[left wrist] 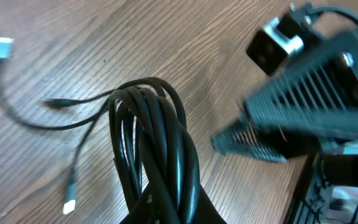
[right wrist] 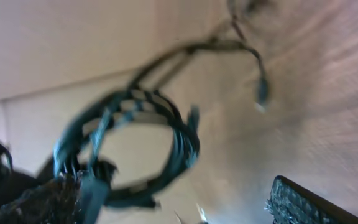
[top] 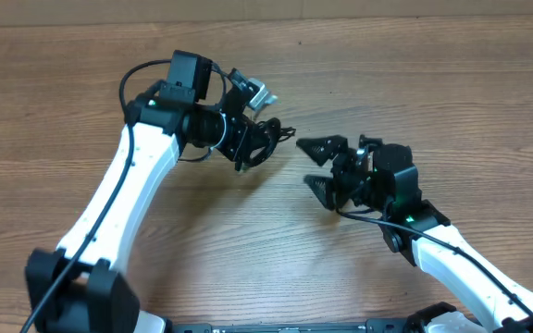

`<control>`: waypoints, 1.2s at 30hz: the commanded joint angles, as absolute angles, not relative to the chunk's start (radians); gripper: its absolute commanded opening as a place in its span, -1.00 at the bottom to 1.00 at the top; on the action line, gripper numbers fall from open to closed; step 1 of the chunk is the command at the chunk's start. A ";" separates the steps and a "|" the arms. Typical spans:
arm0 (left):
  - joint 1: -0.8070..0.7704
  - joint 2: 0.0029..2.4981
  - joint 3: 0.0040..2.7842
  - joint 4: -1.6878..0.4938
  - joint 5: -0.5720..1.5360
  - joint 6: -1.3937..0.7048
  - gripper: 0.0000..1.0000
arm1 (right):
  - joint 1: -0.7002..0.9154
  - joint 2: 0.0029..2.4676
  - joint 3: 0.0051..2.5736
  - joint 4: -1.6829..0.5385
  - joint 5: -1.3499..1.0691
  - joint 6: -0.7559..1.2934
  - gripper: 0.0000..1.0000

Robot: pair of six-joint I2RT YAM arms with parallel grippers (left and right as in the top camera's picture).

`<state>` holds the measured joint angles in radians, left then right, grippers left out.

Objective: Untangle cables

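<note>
Overhead, two arms are seen over a wooden table (top: 452,74), and one bundle of thin black cables (top: 274,132) is found near the middle, at the tip of the left gripper (top: 253,143). The left jaws are pressed together on that bundle. To its right, apart from it, the right gripper (top: 318,166) is pointed at the bundle with its two fingers spread wide and nothing between them. One silvery plug (top: 263,95) is made out just beyond the left gripper. More is given by the left wrist view: the coil (left wrist: 157,143) is shown as several loops rising from the near edge, and three loose ends are counted in the air above the wood to its left, a silver plug (left wrist: 2,47), a dark tip (left wrist: 55,103) and a small pale plug (left wrist: 69,206); only the tips of the left fingers are shown there. In the blurred right wrist view the loop (right wrist: 135,143) is seen raised off the table, and only one plug end (right wrist: 261,93) is made out.
</note>
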<state>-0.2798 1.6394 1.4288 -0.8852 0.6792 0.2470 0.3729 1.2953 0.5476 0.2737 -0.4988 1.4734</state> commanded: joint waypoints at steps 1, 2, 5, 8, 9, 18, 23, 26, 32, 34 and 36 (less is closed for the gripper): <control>-0.298 1.565 1.443 -0.896 0.640 0.269 -0.91 | 0.371 1.298 0.551 0.304 -0.402 1.571 0.90; -0.303 1.560 1.443 -0.899 0.640 0.269 -0.91 | 0.371 1.298 0.551 0.306 -0.388 1.602 0.88; -0.325 1.555 1.443 -0.902 0.643 0.267 -0.91 | 0.372 1.300 0.551 0.307 -0.368 1.692 0.82; -0.353 1.555 1.443 -0.903 0.647 0.265 -0.92 | 0.372 1.308 0.551 0.310 -0.342 1.733 0.81; -0.363 1.555 1.443 -0.902 0.646 0.265 -0.92 | 0.372 1.312 0.551 0.318 -0.340 1.741 0.79; -0.395 1.555 1.443 -0.905 0.611 0.261 -0.92 | 0.412 1.331 0.551 0.380 -0.345 1.755 0.59; -0.395 1.555 1.443 -0.904 0.610 0.257 -0.92 | 0.420 1.332 0.551 0.359 -0.338 1.761 0.03; -0.396 1.555 1.443 -0.904 0.629 0.254 -0.91 | 0.420 1.332 0.551 0.367 -0.333 1.784 -0.43; -0.395 1.555 1.443 -0.904 0.628 0.254 -0.92 | 0.420 1.332 0.551 0.378 -0.355 1.710 -0.92; -0.392 1.555 1.443 -0.903 0.627 0.254 -0.91 | 0.420 1.332 0.551 0.381 -0.378 1.621 -0.92; -0.392 1.555 1.443 -0.898 0.629 0.244 -0.91 | 0.420 1.332 0.551 0.381 -0.398 1.567 -0.92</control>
